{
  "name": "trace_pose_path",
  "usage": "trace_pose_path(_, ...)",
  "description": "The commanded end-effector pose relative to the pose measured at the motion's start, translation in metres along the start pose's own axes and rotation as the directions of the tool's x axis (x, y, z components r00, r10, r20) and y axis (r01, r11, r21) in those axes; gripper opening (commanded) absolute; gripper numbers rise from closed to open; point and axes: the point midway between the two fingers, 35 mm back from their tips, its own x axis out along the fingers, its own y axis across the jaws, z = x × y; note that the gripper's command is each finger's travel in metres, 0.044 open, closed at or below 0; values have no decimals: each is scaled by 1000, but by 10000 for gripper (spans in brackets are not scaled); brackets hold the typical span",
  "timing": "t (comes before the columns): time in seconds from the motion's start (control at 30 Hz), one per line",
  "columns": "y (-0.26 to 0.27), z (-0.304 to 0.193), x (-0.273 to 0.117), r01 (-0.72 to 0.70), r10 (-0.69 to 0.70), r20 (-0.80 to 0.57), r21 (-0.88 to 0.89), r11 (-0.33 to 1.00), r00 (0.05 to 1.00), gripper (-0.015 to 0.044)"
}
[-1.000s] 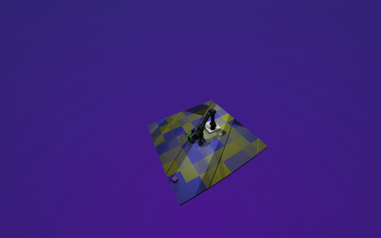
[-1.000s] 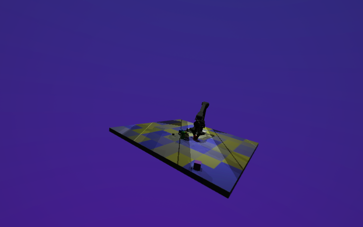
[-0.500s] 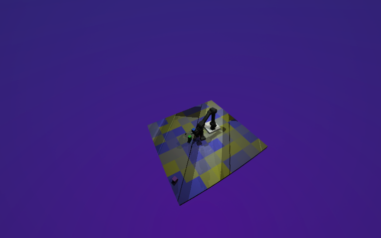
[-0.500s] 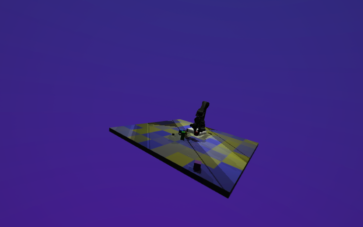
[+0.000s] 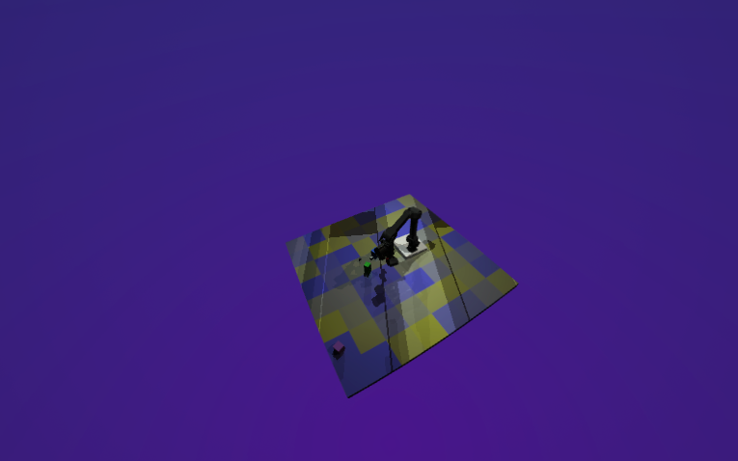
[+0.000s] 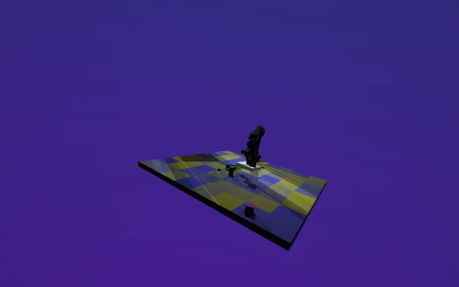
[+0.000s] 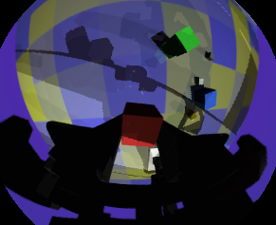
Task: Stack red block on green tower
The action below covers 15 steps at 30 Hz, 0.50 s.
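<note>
My gripper (image 5: 392, 261) (image 6: 250, 162) (image 7: 138, 117) is shut on the red block (image 7: 141, 129), which sits between the fingertips in the wrist view and is mostly hidden by the dark fingers in the top and exterior views. The gripper and block are raised above the tabletop. The green tower (image 5: 367, 266) (image 6: 231, 171) (image 7: 188, 38) stands upright, a short way left of the gripper in the top and exterior views. In the wrist view it is at the upper right, apart from the red block, with its green top lit and its side dark.
A blue block (image 5: 372, 251) (image 7: 210, 99) lies near the tower, on the arm's side. A small dark object (image 5: 360, 259) (image 6: 218, 169) (image 7: 208, 55) lies beyond the tower. Small white (image 7: 199, 82) and yellow (image 7: 192, 115) pieces lie near the blue block. A pinkish block (image 5: 338, 346) (image 6: 249, 206) is near the table's corner.
</note>
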Motion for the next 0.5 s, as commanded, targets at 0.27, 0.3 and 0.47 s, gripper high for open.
trace_pose_path(0.27,-1,0,-11,-5,5,4,-2,1000,1000,0)
trace_pose_path(0.3,-1,3,-11,-5,5,4,-2,1000,1000,0)
trace_pose_path(0.47,-7,25,-15,-5,5,6,-2,1000,1000,0)
